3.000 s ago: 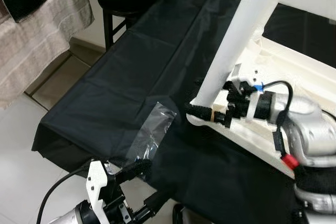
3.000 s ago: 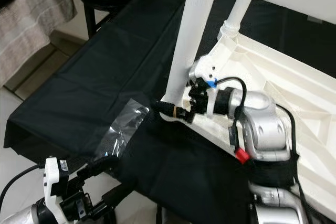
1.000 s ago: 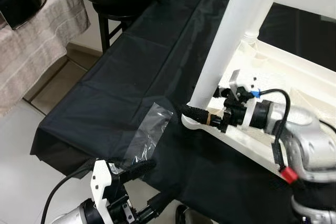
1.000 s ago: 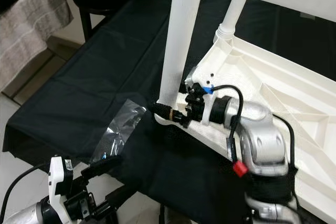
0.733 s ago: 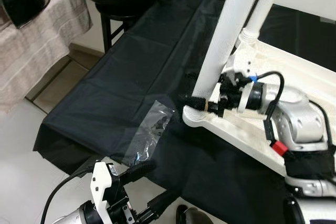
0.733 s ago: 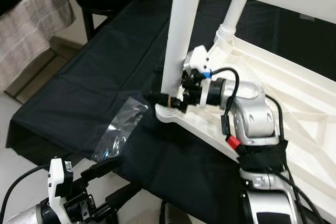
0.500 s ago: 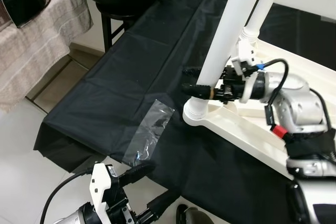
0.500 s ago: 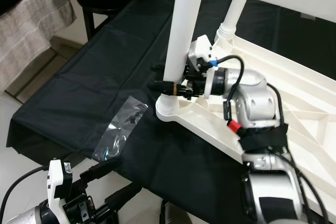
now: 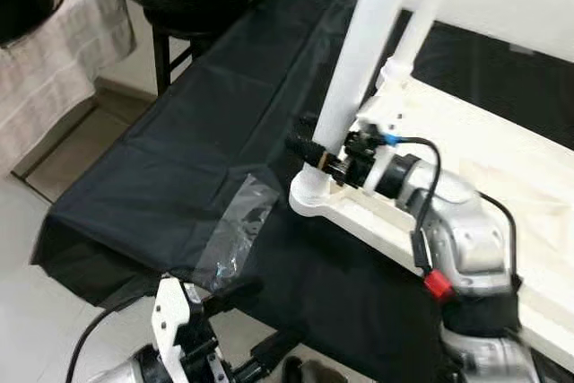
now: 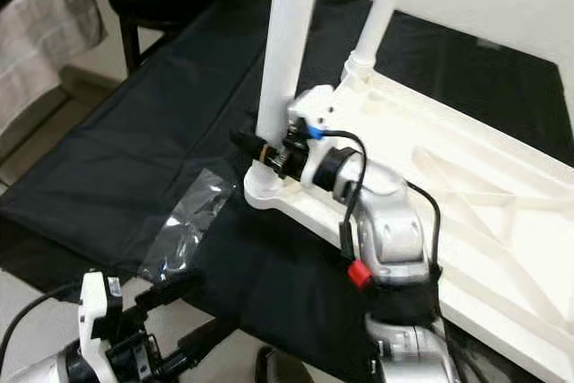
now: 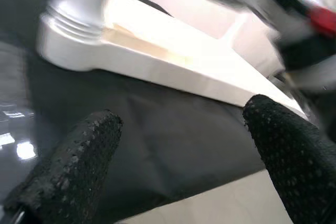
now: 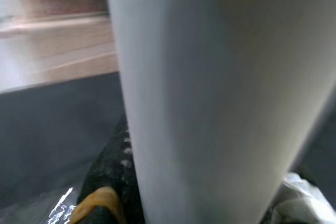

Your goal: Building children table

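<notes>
The table leg (image 9: 359,60) runs off the frame at 12 o'clock. It hides one finger of the right gripper (image 9: 316,152). The tabletop (image 10: 502,221) is cut off at 3 o'clock.

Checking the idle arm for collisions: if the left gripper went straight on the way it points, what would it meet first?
Probably the black cloth just ahead of the left gripper, then the upturned white plastic tabletop's edge beyond; depth is unclear.

Silver right arm (image 9: 462,239), black cable, red tab, blue marking.
</notes>
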You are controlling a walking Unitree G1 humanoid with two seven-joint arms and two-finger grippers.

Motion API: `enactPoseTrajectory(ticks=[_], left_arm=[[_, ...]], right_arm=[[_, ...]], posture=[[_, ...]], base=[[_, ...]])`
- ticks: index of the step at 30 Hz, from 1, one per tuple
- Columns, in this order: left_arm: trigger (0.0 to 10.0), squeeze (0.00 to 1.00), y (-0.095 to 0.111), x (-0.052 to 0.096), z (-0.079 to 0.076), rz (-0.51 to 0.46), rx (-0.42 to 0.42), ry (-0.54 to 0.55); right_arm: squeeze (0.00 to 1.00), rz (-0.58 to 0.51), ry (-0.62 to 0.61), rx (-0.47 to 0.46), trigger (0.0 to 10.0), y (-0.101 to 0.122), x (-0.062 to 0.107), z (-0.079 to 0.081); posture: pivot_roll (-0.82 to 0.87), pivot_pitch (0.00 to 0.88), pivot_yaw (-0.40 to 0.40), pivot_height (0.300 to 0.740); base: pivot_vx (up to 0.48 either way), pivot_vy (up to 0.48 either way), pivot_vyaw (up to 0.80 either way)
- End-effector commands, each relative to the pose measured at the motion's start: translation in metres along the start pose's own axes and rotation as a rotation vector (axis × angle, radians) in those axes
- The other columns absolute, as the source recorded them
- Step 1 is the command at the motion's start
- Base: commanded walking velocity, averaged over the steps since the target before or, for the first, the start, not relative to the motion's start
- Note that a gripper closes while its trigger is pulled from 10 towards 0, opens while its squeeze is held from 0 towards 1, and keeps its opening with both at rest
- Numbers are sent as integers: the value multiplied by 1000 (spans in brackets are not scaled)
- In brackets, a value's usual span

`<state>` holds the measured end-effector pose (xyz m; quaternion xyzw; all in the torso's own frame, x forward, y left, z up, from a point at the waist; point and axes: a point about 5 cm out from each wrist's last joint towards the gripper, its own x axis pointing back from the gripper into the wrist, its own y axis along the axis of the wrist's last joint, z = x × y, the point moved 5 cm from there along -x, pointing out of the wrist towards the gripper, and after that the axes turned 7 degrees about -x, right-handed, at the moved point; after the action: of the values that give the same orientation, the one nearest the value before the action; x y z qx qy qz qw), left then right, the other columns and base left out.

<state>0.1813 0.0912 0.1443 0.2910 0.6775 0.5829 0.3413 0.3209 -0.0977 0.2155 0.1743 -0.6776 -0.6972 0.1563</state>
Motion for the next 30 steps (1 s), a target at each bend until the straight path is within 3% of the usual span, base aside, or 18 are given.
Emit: enactPoseTrajectory(ticks=[1, 7, 8, 11, 12, 14, 16, 17, 23, 24, 25, 29, 30], left_arm=[[10000, 0, -5, 1, 1, 13, 8, 7], [10000, 0, -7, -1, 5, 20, 7, -22], [10000, 0, -7, -2, 7, 18, 5, -17], [10000, 0, -7, -2, 8, 15, 3, -10], [10000, 0, -7, -2, 10, 13, 1, -2], [10000, 0, -7, -3, 12, 13, -1, 1], [10000, 0, -7, -3, 18, 16, 8, 16], [10000, 0, -7, -2, 24, 14, 17, 43], [10000, 0, -6, -2, 36, 17, 23, 106], [10000, 0, -7, -1, 46, 27, 13, 160], [10000, 0, -7, -1, 46, 27, 13, 160], [10000, 0, -6, 1, 86, 67, -17, 335], [10000, 0, -6, 1, 86, 67, -17, 335]], right_arm=[[0, 437, -262, -100, 0, -91, 43, -20], [0, 432, -224, -93, 0, -90, 38, -13], [0, 425, -211, -86, 10000, -87, 35, -10], [0, 414, -202, -82, 10000, -84, 33, -9], [1000, 373, -210, -80, 10000, -76, 29, -15], [1000, 334, -237, -76, 10000, -68, 26, -22], [1000, 213, -220, -47, 10000, -43, 19, -30], [1000, 174, -155, -71, 10000, -35, 18, -25], [980, 126, -68, -94, 10000, -25, 21, -21], [0, 108, -12, -102, 10000, -22, 25, -16], [0, 108, -12, -102, 10000, -22, 25, -16], [0, 105, 151, -102, 10000, -24, 41, -2], [0, 105, 151, -102, 10000, -24, 41, -2]], posture=[[57, 239, -78, 740], [55, 228, -78, 740], [50, 228, -72, 740], [50, 228, -72, 740], [49, 224, -71, 740], [44, 218, -67, 740], [27, 214, -58, 740], [20, 211, -54, 740], [14, 208, -48, 740], [11, 204, -41, 740], [11, 204, -41, 740], [-9, 181, -23, 740], [-9, 181, -23, 740]], base=[[0, 0, 0], [0, 0, 0], [0, 0, 0], [0, 0, 0], [0, 0, 0], [0, 0, 0], [0, 0, 0], [0, 0, 0], [0, 0, 0], [0, 0, 0], [0, 0, 0], [0, 0, 0], [0, 0, 0]])
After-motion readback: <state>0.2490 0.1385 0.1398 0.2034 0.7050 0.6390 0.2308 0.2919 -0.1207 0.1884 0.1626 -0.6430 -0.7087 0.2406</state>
